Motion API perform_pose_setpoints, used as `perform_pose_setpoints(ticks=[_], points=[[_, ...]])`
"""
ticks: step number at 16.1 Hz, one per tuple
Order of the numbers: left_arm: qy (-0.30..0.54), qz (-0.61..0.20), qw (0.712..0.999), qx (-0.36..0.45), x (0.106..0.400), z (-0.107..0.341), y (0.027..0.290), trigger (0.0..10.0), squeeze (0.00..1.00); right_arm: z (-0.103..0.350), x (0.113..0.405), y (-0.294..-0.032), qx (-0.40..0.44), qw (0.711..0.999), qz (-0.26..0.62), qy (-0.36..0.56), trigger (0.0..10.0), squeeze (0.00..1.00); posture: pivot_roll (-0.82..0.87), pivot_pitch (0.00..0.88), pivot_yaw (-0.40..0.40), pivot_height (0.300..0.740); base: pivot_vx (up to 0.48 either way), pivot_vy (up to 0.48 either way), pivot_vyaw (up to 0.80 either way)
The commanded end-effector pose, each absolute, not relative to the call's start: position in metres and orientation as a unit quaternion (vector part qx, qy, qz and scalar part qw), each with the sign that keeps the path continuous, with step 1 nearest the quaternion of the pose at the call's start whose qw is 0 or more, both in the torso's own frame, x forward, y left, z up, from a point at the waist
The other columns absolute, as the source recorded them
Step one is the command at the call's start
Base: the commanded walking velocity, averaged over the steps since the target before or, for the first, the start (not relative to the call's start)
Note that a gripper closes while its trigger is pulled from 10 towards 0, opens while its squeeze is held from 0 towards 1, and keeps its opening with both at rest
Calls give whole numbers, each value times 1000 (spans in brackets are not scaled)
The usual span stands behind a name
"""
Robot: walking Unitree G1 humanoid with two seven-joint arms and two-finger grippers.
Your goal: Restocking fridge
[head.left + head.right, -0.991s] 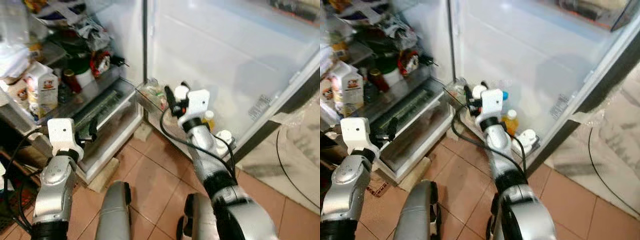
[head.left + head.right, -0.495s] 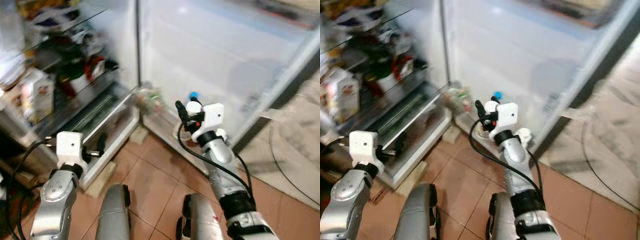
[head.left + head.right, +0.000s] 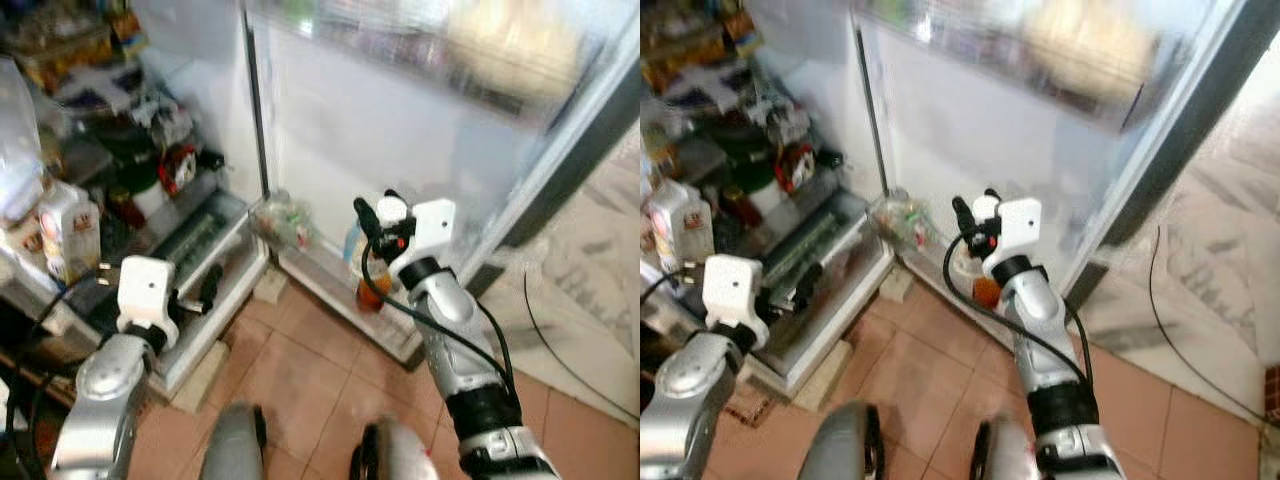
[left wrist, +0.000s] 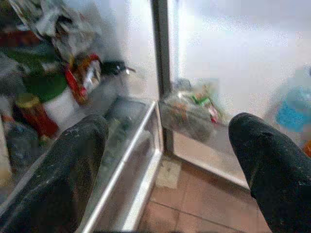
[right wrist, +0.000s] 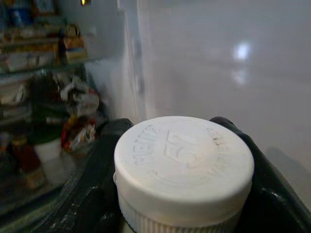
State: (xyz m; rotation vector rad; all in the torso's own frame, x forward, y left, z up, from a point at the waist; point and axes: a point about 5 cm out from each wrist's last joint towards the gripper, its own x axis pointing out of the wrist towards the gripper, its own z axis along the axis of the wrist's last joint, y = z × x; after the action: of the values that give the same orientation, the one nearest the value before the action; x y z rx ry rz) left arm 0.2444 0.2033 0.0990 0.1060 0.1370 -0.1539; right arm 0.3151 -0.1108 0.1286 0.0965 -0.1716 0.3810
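- Before the open white fridge (image 3: pixel 200 60), the right gripper (image 3: pixel 378 215) is raised in front of the inner face of the white fridge door (image 3: pixel 400 130), and its two black fingers are closed around a bottle with a round white ribbed cap (image 5: pixel 183 167).
- From the right wrist view the cap faces the camera, and the long axis of the bottle runs across the fingers (image 5: pixel 109 160); raised letters are on the cap top, but I cannot read them with certainty.
- From the head views the white cap (image 3: pixel 985 208) is just a small white spot between the fingers, and the body of the bottle is hidden.
- At the bottom edge of the door, a low door shelf (image 3: pixel 340 290) carries a clear bag with coloured contents (image 3: pixel 283 218), an orange bottle (image 3: pixel 368 292) and a pale blue container (image 4: pixel 290 111); these stand below and behind the right gripper.
- The left gripper (image 4: pixel 165 160) hangs low before the clear bottom drawer (image 3: pixel 205 250) of the fridge, with its fingers spread wide and nothing between them.
- On the fridge shelves at the robot's left are a white milk carton (image 3: pixel 68 232), a green and white tub (image 4: pixel 48 94), a red jar with a gold lid (image 4: pixel 31 114) and crumpled packets (image 3: pixel 160 105).
- Reddish floor tiles (image 3: pixel 310 380) lie below the fridge, and the upper part of the door is blurred.
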Motion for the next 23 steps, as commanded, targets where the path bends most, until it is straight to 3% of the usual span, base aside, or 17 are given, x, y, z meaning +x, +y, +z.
perform_pose_setpoints(ticks=[1, 5, 14, 23], points=[[70, -65, 994, 54, 246, 101, 208, 10000, 0, 135, 314, -114, 51, 976, 187, -96, 10000, 0, 89, 7, -4, 740, 0, 0, 0], [86, -52, 995, 13, 249, 97, 207, 10000, 0, 134, 313, -114, 47, 978, 183, -85, 10000, 0, 83, 7, -6, 740, 0, 0, 0], [79, -62, 995, 21, 250, 97, 203, 10000, 0, 132, 311, -113, 49, 979, 182, -74, 10000, 0, 85, 34, 0, 740, 0, 480, 0], [67, -58, 996, 25, 252, 98, 203, 10000, 0, 131, 311, -115, 44, 982, 167, -73, 10000, 0, 89, 37, 7, 740, 0, 0, 0]])
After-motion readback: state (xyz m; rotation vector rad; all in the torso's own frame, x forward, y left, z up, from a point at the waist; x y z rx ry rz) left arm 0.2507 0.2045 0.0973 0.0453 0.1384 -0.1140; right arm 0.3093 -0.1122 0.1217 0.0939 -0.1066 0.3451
